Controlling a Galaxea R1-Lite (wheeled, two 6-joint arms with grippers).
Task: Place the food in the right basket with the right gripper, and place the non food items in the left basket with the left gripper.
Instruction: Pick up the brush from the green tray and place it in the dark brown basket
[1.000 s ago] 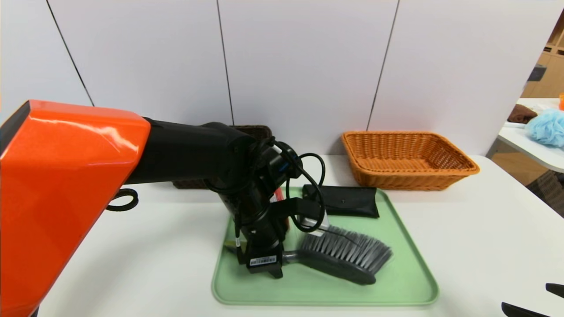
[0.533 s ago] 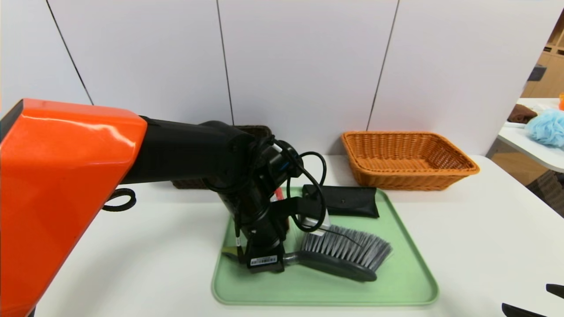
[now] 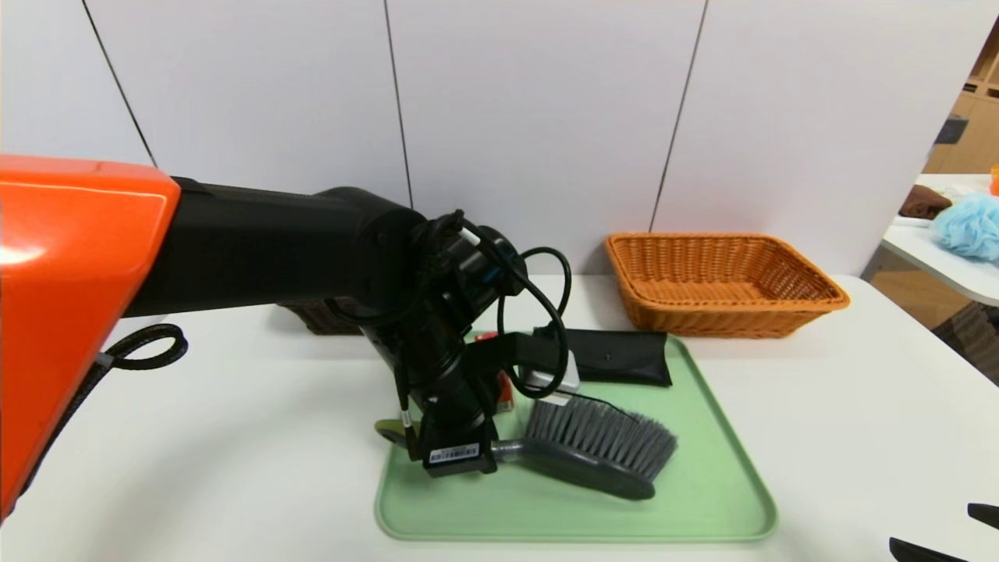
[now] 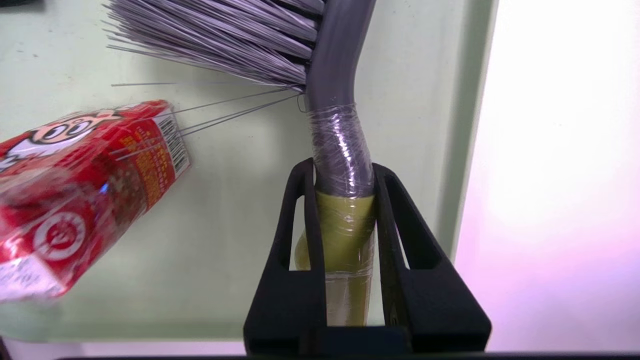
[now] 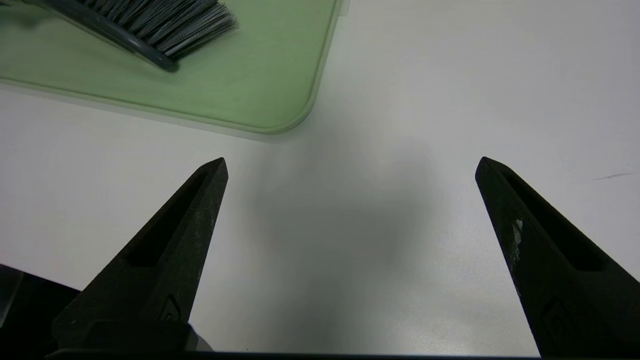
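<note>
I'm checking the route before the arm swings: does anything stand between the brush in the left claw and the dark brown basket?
Perhaps the red carton, lying on the tray beside the brush gripped by the left claw, toward the dark brown basket. The arm hides much of the route.

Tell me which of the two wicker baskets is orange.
The right-hand basket, beside the blank wall; the left one, partly behind the left arm, is dark brown.

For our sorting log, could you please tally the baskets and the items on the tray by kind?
Baskets: 2, orange and dark brown
Brush: 1, held by the left gripper
Pouch: 1
Red carton: 1
Total: 5
</note>
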